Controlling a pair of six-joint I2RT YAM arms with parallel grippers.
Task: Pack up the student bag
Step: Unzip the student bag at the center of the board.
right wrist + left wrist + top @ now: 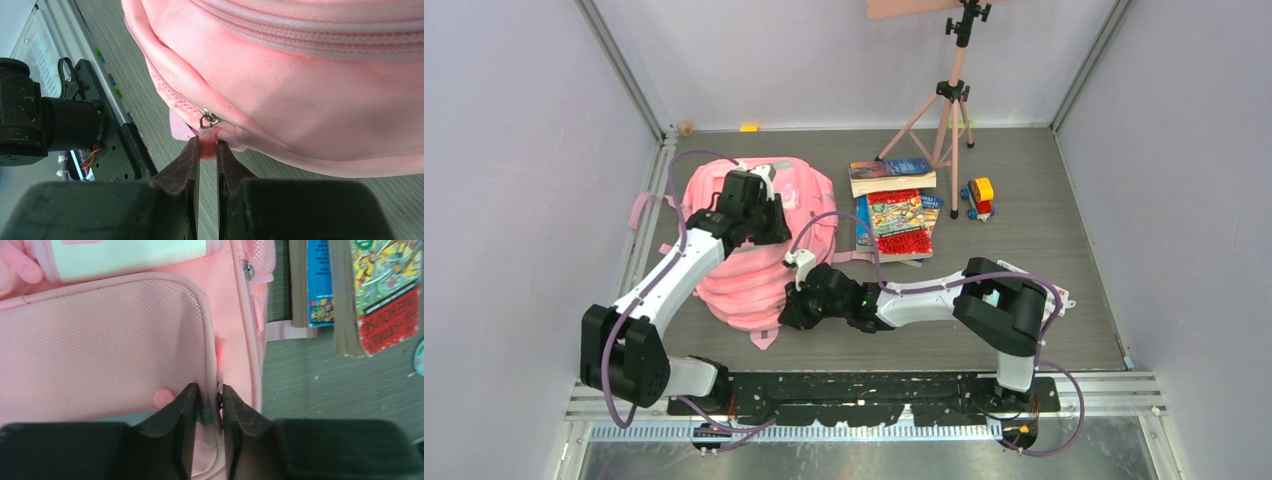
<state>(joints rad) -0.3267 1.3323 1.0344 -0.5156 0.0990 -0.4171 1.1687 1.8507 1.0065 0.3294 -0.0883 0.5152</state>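
top external view: the student bag is lying flat in the left-centre of the frame on the grey table, with its pink straps trailing toward the left edge. the left gripper is reaching over the upper part of the bag, while the right gripper is pressing in at the bag's lower right edge. right of the bag, a stack of books is sitting in the middle of the frame. a small red and yellow toy is standing just beside them on the right, and a pink tripod is rising above them near the top.

in the left wrist view, the left gripper's fingers are slightly open around the seamed edge of the bag's textured front pocket, with fabric between them. in the right wrist view, low in the middle of the frame, the right gripper's fingers are clamping a pink zip pull. the pull is hanging below a small silver ring at the bag's edge.
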